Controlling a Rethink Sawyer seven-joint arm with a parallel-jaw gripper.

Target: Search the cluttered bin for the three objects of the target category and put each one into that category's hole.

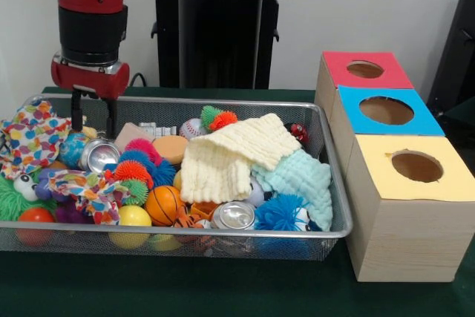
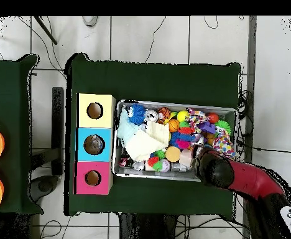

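Note:
A wire mesh bin (image 1: 297, 234) is packed with toys, cloths and cans. My gripper (image 1: 93, 133) hangs open at the bin's back left, its fingers (image 1: 76, 113) straddling the air just above a silver can (image 1: 99, 155). A second silver can (image 1: 234, 215) lies near the front rim. A cream cloth (image 1: 230, 157) and a mint cloth (image 1: 300, 176) cover the middle and right. A patterned cloth (image 1: 33, 135) lies at the left. In the overhead view the arm (image 2: 235, 174) covers the gripper at the bin's (image 2: 115, 140) lower right corner.
Three boxes stand right of the bin, each with a round hole: red top (image 1: 365, 69), blue top (image 1: 386, 110), yellow top (image 1: 415, 166). An orange basketball (image 1: 163, 204), a yellow ball (image 1: 133, 217), a baseball (image 1: 191, 128) and spiky balls (image 1: 282, 213) fill the bin.

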